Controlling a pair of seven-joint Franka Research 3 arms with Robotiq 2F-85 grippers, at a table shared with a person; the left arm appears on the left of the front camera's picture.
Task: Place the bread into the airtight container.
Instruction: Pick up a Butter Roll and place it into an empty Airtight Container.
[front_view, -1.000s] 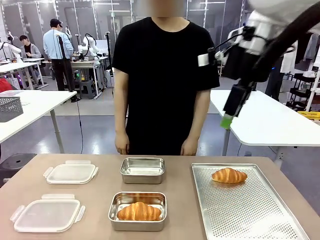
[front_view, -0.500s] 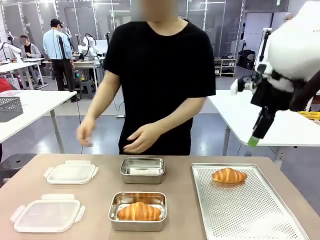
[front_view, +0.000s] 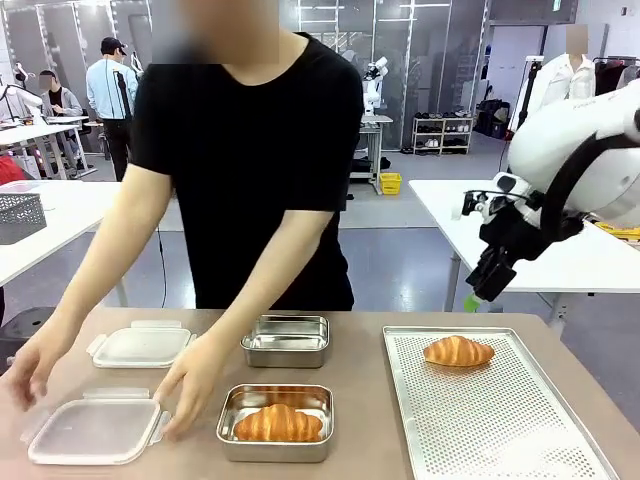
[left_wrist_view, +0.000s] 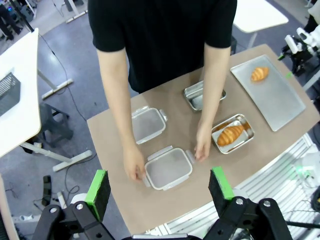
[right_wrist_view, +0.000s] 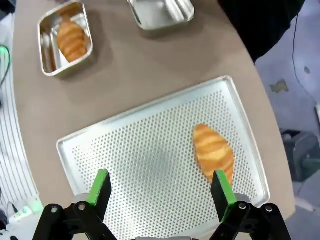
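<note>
Since a second ago the right gripper (front_view: 475, 295) sits lower, mid-right, above the tray's (front_view: 490, 420) far edge, jaws apart and empty. The left gripper (left_wrist_view: 159, 187) gapes empty too. One croissant (front_view: 279, 423) lies in the lower-centre tin (front_view: 275, 452). A second croissant (front_view: 458, 351) waits on the tray, and the far tin (front_view: 285, 358) is empty. A person's hand (front_view: 190, 385) now touches the lower-left lid (front_view: 95, 432).

Your front view crops tray (front_view: 480, 425) at near edge, your right wrist view cuts empty container (right_wrist_view: 160, 15) at top, person's hand (front_view: 32, 365) by lid (front_view: 95, 432) blurred.
</note>
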